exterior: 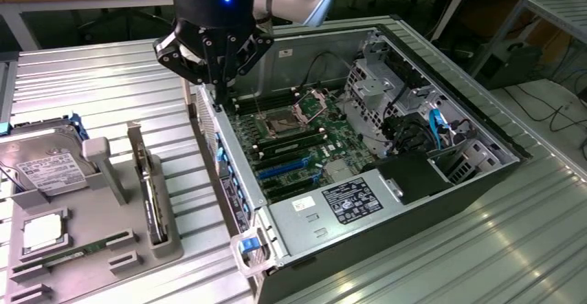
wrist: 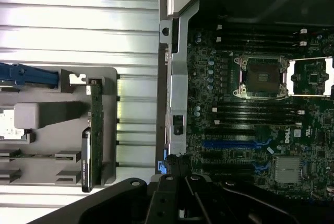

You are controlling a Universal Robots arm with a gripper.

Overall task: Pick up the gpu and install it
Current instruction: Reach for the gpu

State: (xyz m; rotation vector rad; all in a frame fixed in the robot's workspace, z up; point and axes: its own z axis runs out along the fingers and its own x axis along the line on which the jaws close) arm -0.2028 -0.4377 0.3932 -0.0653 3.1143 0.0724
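**First speaker:** What do we see of the gripper?

**Second speaker:** In the exterior view we see the black gripper [exterior: 218, 87] hanging over the rear wall of an open computer case [exterior: 477, 132]. This is the case's side toward the exterior view's left. Its fingers are pressed together, and we see nothing held between them.

**First speaker:** And where do we find the gpu?

**Second speaker:** We find the gpu [exterior: 150, 183] outside the case, standing on its long edge in a slot of a gray holder [exterior: 110, 228]. The holder sits on the ribbed metal table [exterior: 92, 84], to the exterior view's left of the case. The gripper is well apart from the card. In the wrist view we see it as a thin green edge with a black part along one side.

**First speaker:** What else do we notice?

**Second speaker:** In the same holder we see a hard drive [exterior: 41, 166] with a white label and a narrow RAM stick [exterior: 69, 256] standing on its long edge. Inside the case we see a green motherboard [exterior: 293, 146] with an open processor socket [exterior: 277, 120] and blue expansion slots [exterior: 280, 170].
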